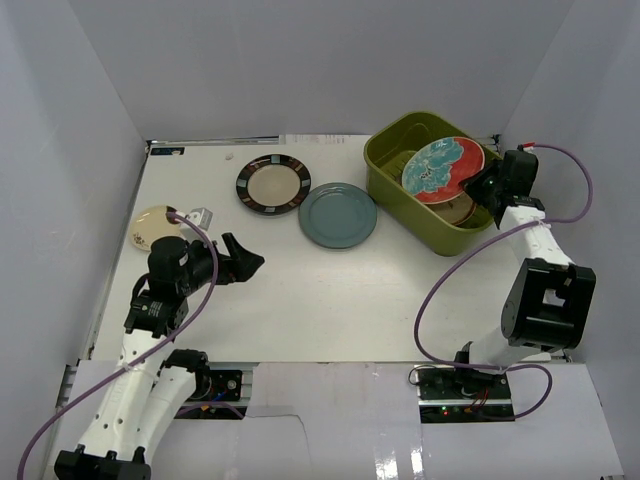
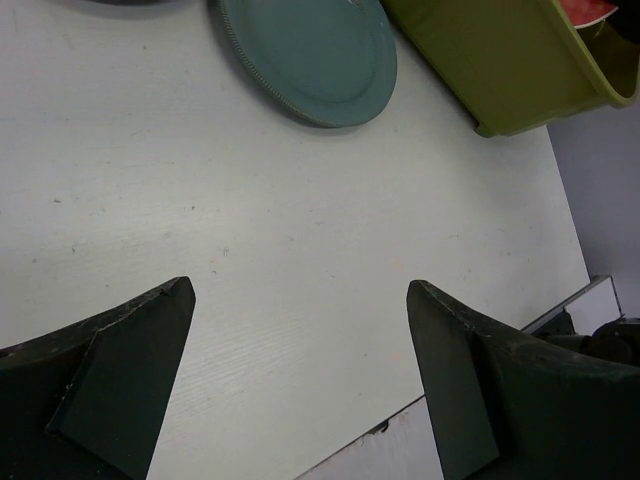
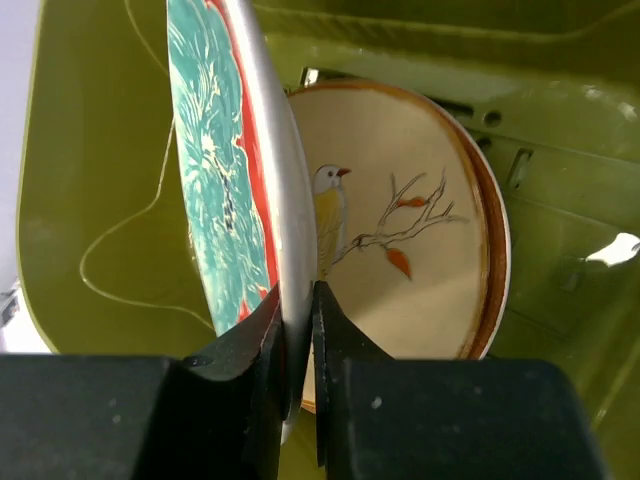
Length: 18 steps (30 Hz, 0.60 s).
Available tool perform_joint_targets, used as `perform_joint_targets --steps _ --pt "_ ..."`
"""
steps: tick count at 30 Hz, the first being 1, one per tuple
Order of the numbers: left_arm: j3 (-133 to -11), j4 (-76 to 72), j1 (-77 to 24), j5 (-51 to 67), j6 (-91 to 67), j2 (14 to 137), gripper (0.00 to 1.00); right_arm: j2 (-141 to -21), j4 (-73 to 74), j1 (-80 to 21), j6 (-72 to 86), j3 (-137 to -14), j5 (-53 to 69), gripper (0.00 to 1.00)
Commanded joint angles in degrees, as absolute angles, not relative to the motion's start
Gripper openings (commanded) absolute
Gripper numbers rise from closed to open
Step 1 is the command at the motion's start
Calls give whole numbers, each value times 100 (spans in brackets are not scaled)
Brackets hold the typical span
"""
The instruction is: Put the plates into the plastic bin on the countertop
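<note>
The right claw [image 3: 297, 300] pinches the rim of the floral plate [image 3: 215, 170], holding it tilted inside the green bin [image 1: 385, 165], over a bird plate [image 3: 400, 230] lying there. The teal plate [image 1: 338, 214] rests on the worktop [image 1: 330, 300] just beside the bin. The left claw [image 2: 300, 288] hangs open, well away from the bin.

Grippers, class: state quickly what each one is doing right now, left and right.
Left gripper: open, holding nothing.
Right gripper: closed on the rim of the red-teal floral plate, held over the plastic bin.
</note>
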<state>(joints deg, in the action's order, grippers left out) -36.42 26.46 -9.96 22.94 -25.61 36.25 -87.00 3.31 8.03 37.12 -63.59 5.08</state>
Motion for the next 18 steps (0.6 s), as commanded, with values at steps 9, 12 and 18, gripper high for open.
perform_joint_targets --steps 9,12,18 --pt "-3603 2417 -1046 2268 -2531 3823 98 -8833 -106 782 3639 -6767 940 18" --pt "-3543 2260 -1046 2529 -2986 4200 98 -8842 298 782 3472 -6750 845 44" --pt "-3410 1435 -1055 3032 -3760 5413 98 -8254 536 730 3209 -6513 186 98"
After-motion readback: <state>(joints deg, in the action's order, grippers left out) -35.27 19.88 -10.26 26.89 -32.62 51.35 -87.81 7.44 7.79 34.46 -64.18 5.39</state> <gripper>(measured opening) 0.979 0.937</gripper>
